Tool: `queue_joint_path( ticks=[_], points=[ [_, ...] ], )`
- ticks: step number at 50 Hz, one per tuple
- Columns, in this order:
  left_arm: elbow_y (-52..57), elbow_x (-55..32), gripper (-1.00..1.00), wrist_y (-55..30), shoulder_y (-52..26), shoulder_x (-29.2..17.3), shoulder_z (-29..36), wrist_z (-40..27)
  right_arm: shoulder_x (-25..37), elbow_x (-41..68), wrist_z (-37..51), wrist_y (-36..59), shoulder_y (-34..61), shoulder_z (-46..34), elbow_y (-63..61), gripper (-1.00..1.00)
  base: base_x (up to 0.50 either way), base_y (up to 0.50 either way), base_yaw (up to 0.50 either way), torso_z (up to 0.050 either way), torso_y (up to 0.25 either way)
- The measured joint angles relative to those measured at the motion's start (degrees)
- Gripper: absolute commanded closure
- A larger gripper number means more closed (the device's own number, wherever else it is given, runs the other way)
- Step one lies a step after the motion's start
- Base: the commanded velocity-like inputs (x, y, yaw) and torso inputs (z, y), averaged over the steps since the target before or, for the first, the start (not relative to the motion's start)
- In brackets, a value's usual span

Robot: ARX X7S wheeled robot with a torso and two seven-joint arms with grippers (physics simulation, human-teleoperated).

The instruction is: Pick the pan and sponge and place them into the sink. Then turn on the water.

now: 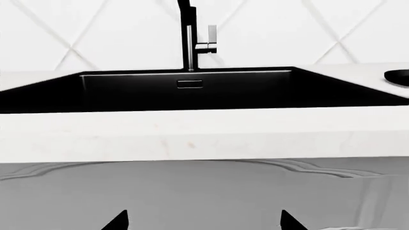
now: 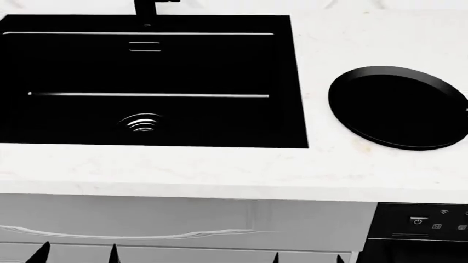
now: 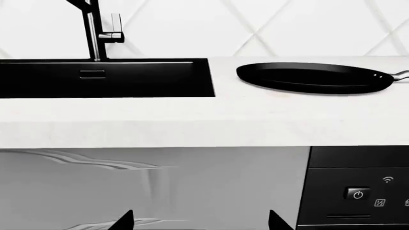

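Right now the pan (image 2: 398,107) sits flat near the bench's right edge, well apart from the sink (image 2: 292,82) on its left. Its grey handle (image 3: 401,75) sticks out rightward, so the long axis runs along the bench front edge. The right gripper (image 3: 200,221) hangs below the front edge, fingers spread, empty, and nearer to the pan. The left gripper (image 1: 203,221) is likewise spread and empty, facing the sink. No sponge in view. Faucet (image 1: 189,38) stands at the back edge, no water.
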Motion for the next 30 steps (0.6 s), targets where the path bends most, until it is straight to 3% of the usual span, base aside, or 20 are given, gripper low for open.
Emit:
queue_joint_path(
  ticks=[9, 30],
  points=[
    [0.1, -0.3, -1.00, 0.3, 0.0, -0.5, 0.6, -0.8, 0.5, 0.4, 0.7, 0.2, 0.1, -0.7, -0.1, -1.00, 0.00, 0.00, 0.00, 0.050, 0.000],
    [3.5, -3.6, -1.00, -2.2, 0.7, -1.9, 0.8, -1.9, 1.7, 0.4, 3.0, 3.7, 0.4, -2.0, -3.2, -1.00, 0.00, 0.00, 0.00, 0.000, 0.000]
  ],
)
